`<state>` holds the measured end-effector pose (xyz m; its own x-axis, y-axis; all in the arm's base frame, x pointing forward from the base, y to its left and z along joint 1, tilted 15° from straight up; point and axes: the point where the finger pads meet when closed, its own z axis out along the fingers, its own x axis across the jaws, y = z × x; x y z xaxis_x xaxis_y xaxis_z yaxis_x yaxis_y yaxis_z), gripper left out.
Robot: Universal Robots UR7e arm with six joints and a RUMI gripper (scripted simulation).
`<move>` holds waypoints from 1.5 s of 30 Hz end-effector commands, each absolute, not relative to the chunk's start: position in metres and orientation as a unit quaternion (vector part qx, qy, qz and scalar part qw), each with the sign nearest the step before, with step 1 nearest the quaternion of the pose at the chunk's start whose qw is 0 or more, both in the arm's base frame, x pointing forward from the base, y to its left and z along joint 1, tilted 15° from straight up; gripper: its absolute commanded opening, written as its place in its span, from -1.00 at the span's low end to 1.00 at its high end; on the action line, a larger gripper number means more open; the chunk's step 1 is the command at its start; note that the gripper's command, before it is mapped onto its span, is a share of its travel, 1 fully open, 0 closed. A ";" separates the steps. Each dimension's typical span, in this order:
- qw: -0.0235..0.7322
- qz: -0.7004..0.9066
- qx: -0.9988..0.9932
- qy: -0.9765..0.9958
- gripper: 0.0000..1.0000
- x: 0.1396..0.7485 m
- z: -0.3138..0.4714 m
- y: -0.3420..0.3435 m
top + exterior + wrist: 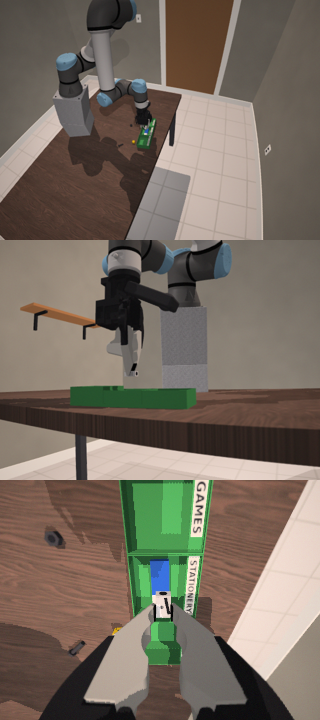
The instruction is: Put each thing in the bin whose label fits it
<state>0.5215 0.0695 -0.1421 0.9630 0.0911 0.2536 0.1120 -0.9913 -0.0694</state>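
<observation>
A long green bin (pixel 146 135) with three compartments lies near the table's right edge; it also shows in the exterior view (pixel 133 397). In the wrist view the bin (pixel 165 570) has labels GAMES (pixel 201 507) and STATIONERY (pixel 192 584); the label of the nearest compartment is hidden. A blue thing (pixel 160 575) lies in the STATIONERY compartment. My gripper (pixel 163 604) is shut on a small white and black piece (pixel 162 604) and holds it above the STATIONERY compartment, clear of the bin's rim (pixel 131 373).
On the table left of the bin lie a black nut (pixel 54 537), a small black bolt (pixel 76 647) and a small yellow thing (pixel 116 629), partly hidden by my finger. The table edge runs close on the bin's right. The grey arm pedestal (pixel 73 113) stands at the back left.
</observation>
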 end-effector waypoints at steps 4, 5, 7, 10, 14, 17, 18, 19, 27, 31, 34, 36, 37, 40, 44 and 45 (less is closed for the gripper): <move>0.041 -0.126 -0.990 -0.051 -1.00 0.519 -0.142 0.070; 0.041 -0.126 -0.990 -0.051 -1.00 0.519 -0.142 0.070; 0.041 -0.126 -0.990 -0.051 -1.00 0.519 -0.145 0.071; 0.041 -0.126 -0.990 -0.051 -1.00 0.520 -0.150 0.071; 0.041 -0.126 -0.990 -0.051 -1.00 0.522 -0.156 0.072; 0.041 -0.126 -0.990 -0.051 -1.00 0.523 -0.160 0.072; 0.041 -0.126 -0.990 -0.051 -1.00 0.523 -0.162 0.072; 0.041 -0.126 -0.990 -0.051 -1.00 0.524 -0.164 0.072; 0.041 -0.126 -0.990 -0.051 -1.00 0.525 -0.173 0.074; 0.041 -0.126 -0.990 -0.051 -1.00 0.525 -0.173 0.074; 0.041 -0.126 -0.990 -0.051 -1.00 0.525 -0.173 0.074; 0.041 -0.126 -0.990 -0.051 -1.00 0.524 -0.173 0.074; 0.041 -0.126 -0.990 -0.051 -1.00 0.524 -0.173 0.074; 0.041 -0.126 -0.990 -0.051 -1.00 0.524 -0.173 0.074; 0.041 -0.126 -0.990 -0.051 -0.65 0.524 -0.173 0.074; 0.041 -0.126 -0.990 -0.051 -0.65 0.524 -0.173 0.074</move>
<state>0.5238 0.0739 -0.1737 0.9631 0.0911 0.2533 0.1120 -0.9913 -0.0695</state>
